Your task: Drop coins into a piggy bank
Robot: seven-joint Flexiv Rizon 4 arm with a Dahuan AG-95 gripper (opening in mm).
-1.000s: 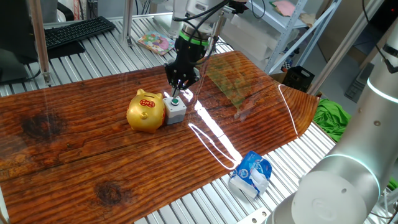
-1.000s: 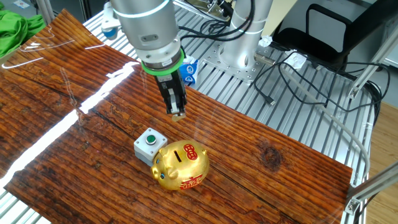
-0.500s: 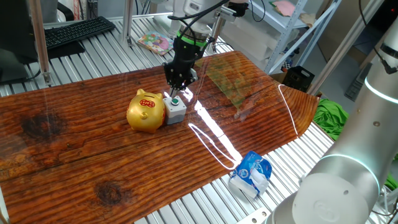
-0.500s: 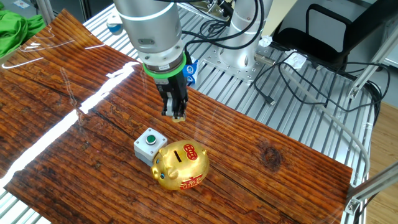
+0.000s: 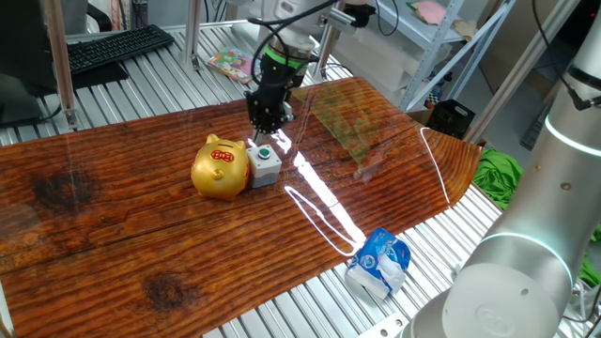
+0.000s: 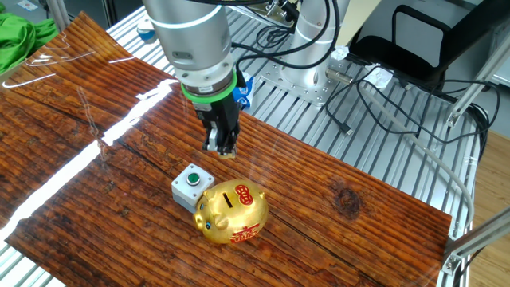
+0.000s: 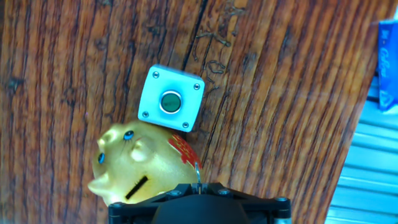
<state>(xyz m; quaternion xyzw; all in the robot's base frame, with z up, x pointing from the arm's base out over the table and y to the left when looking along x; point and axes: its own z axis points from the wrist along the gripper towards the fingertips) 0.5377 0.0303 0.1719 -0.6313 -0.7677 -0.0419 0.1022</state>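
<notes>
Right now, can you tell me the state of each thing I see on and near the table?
Piggy bank: upright on the table, slot on top.
Grey button box: beside the pig's snout end, green button facing up, not pressed by anything.
End effector: in the air above the table, fingers close together pinching something small and gold.
Blue packet: crumpled, off the wooden board's edge.

Under my tool (image 6: 222, 148) the tabletop (image 6: 96, 183) is glossy ridged wood; the piggy bank (image 6: 232, 212) shines like polished gold metal.

Claw (image 6: 227, 151) above table (near piggy bank (image 6: 233, 211)).
</notes>
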